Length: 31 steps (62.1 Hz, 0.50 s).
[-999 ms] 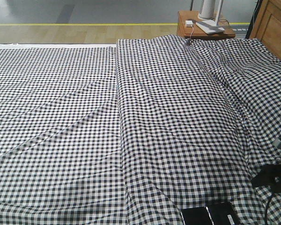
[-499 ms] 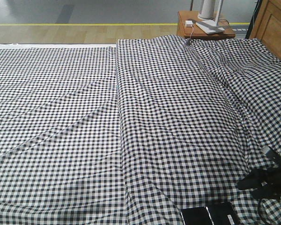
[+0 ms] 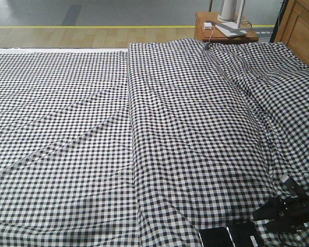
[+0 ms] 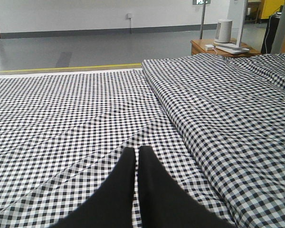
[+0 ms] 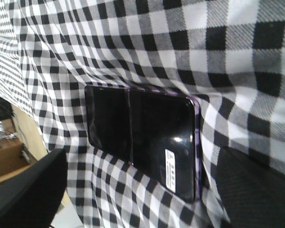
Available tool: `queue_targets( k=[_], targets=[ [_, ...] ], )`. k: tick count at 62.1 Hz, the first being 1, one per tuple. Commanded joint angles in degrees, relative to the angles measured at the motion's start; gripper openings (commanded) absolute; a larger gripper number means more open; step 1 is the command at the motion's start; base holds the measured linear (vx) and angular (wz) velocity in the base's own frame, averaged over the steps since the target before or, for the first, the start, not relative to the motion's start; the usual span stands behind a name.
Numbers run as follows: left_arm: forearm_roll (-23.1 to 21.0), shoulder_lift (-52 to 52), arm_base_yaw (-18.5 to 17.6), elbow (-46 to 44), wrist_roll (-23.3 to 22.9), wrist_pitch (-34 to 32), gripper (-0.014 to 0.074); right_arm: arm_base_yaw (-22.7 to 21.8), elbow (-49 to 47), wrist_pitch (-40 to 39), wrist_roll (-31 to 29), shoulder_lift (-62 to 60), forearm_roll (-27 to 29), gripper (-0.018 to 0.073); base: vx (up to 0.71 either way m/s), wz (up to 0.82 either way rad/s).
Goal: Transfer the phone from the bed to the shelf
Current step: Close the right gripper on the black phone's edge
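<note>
The phone lay flat on the bed, centre frame in the right wrist view. The right gripper was spread wide, flanking it. The left gripper was closed, empty.

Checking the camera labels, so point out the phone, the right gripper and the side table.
phone (image 5: 142, 137), right wrist view, middle of its black screen.
right gripper (image 3: 262, 220), front view, midway between its fingertips.
side table (image 3: 201, 31), front view, bare wooden left part.
</note>
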Motion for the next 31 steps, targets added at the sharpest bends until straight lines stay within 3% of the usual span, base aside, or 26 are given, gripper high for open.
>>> queue_targets(
  k=[1, 31],
  targets=[
    [-0.5, -0.3, -0.2, 0.2, -0.2, -4.2, 0.0001, -0.3, -0.6, 4.1, -1.2, -1.4, 2.8, 0.0595, 0.00, 0.00],
    [-0.5, -0.3, -0.2, 0.2, -0.2, -4.2, 0.0001, 1.9, -0.6, 7.5, -2.6, 5.3, 6.0, 0.0595, 0.00, 0.00]
  ],
)
